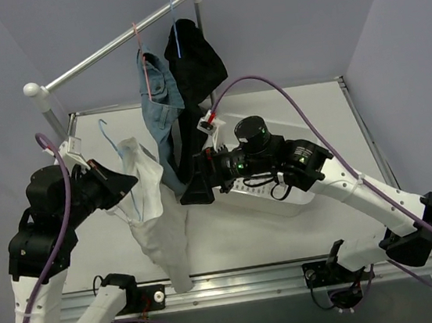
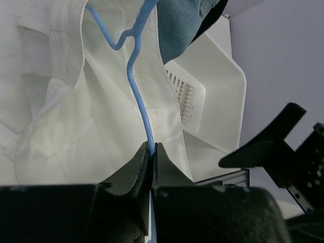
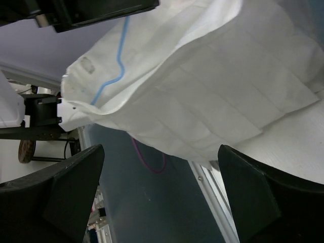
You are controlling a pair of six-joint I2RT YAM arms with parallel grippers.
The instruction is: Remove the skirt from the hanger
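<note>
Black garment: bunched, hanging high at the far end of the rail (image 1: 107, 45); lower part drops behind the denim, end not discernible.
Black garment's hanger: thin light-blue wire, hooked over the rail, upright, garment on it.
Denim garment (image 1: 159, 97): blue, just left of the black garment and overlapping it in the top view, hung on a pink hanger (image 1: 137, 35) on the same rail.
Right gripper (image 3: 161, 148): fingers spread wide, nothing between them; low and in front of the hanging clothes, pointing toward the skirt, well below the black garment's hanger.
Skirt: white, pleated, draped long and loose toward the near table edge, between the two arms; fills most of both wrist views.
Second light-blue hanger (image 2: 139, 96): inside the skirt's waistband, off the rail, hook up and to the left of the denim.
Left gripper (image 2: 153, 146): fingers pressed together, pinching the wire of the second light-blue hanger; held up at the left side of the table, at the skirt's waistband.
White tub (image 2: 217, 91): slotted wall, on the table under the right arm, just beyond the skirt.
Table (image 1: 313, 118): pale top, rail standing at its far left side.
</note>
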